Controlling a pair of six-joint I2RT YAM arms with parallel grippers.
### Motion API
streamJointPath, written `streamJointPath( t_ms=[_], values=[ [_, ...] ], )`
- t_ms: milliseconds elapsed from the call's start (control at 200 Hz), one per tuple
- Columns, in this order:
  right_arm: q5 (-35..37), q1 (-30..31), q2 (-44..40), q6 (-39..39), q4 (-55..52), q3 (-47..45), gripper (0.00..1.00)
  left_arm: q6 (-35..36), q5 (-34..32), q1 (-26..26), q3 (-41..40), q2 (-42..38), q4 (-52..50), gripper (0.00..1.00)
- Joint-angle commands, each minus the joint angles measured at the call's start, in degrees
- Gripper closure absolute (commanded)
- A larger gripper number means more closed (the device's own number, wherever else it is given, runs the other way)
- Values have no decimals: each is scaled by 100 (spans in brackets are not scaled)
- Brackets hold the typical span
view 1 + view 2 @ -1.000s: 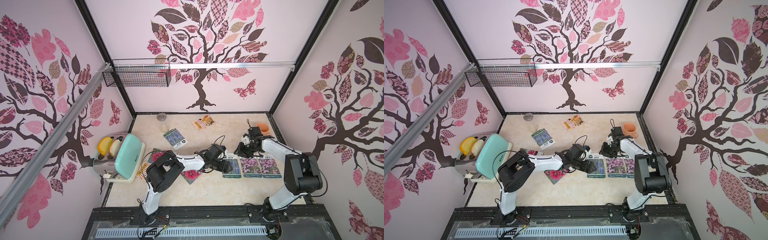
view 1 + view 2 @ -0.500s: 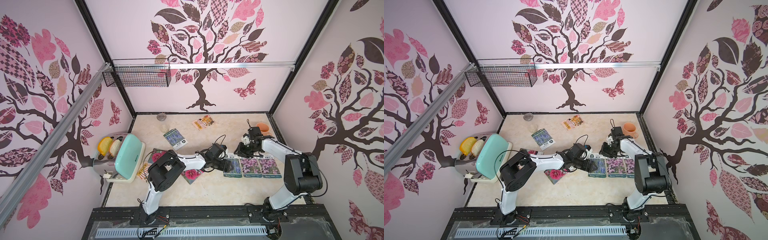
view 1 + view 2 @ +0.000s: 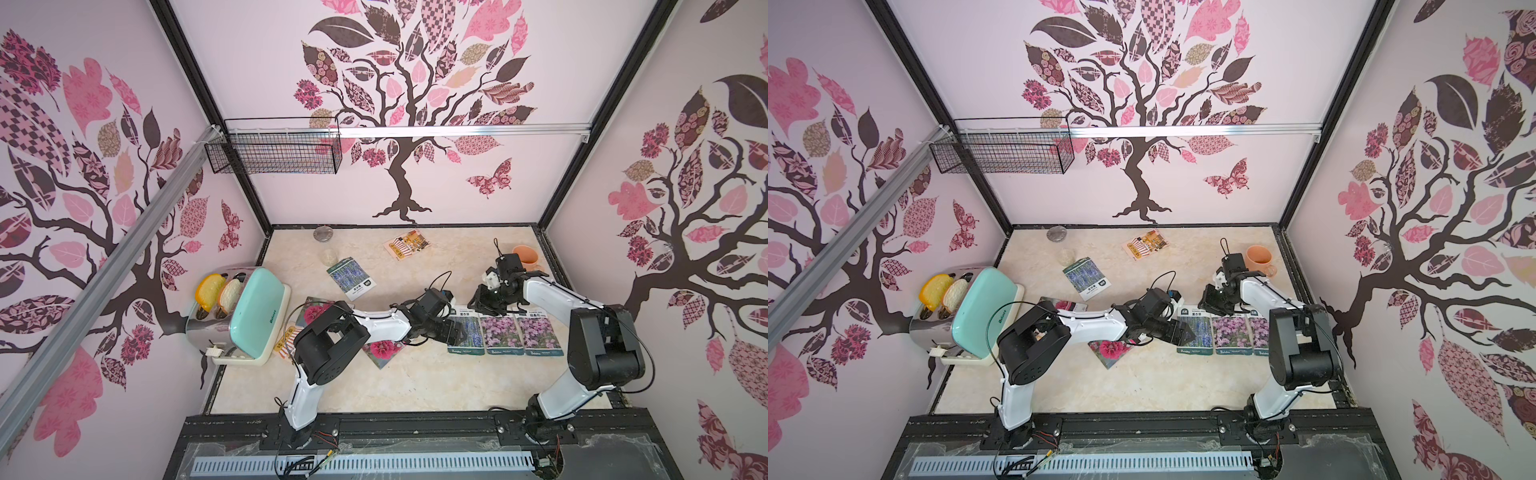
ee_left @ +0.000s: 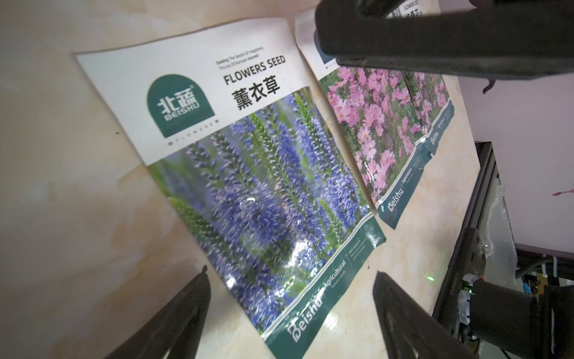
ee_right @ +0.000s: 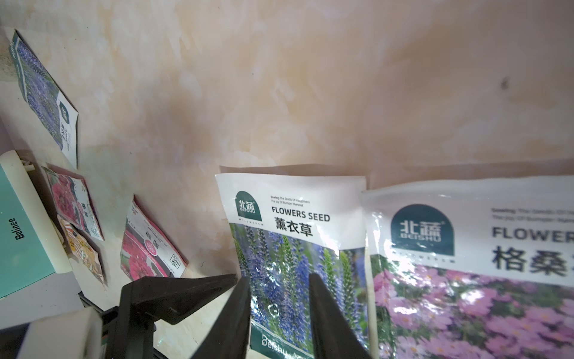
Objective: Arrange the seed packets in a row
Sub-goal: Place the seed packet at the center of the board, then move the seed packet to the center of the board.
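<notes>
Seed packets (image 3: pixel 500 336): three are laid in a row on tabletop (image 3: pixel 415 386); five scattered, two crowded by toaster (image 3: pixel 253 316). Left pincer (image 4: pixel 291 270) is held wide over lavender packet (image 4: pixel 264 186); right pincer (image 5: pixel 279 276) narrowly parted, empty.

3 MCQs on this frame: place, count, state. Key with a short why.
1. The row's end nearest the toaster holds: A lavender packet; B orange cartoon packet; C red flower packet.
2. Packets lying side by side in the row: A two; B three; C five.
3. The left gripper is: A shut on a packet; B open, holding nothing; C out of view.
Key: 1 A, it lies toaster-side of the pink-flower packets; 2 B, one lavender plus two pink; 3 B, jaws wide apart, nothing between.
</notes>
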Motion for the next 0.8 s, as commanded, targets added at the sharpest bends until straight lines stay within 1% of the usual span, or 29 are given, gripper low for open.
streamJointPath(
  t_ms=[0,115,210,285,350,485,605,675,795],
  values=[
    [-116,32,116,-39,-12,282,65,116,-371,76,-237,-149,-524,14],
    [-152,67,202,-47,-13,442,65,151,-554,212,-317,-312,-674,13],
    [-153,165,303,-47,11,616,64,118,-715,508,-632,-690,-679,13],
    [-145,351,507,-64,-56,881,64,-9,-850,945,-985,-1141,-637,13],
    [-92,594,725,-35,-79,1152,63,-100,-1178,1326,-1176,-1497,-818,12],
    [-57,1141,1243,146,12,1788,63,-99,-1333,2234,-1502,-1980,-983,10],
    [-22,1503,1771,187,-53,2545,63,-165,-1253,3041,-1713,-2319,-1018,9],
    [8,1664,2003,181,-151,2941,63,-72,-1259,3293,-1720,-2465,-1119,9],
    [1,1846,2429,155,-369,3564,62,10,-1607,3438,-1676,-2527,-1361,8]
  ],
)
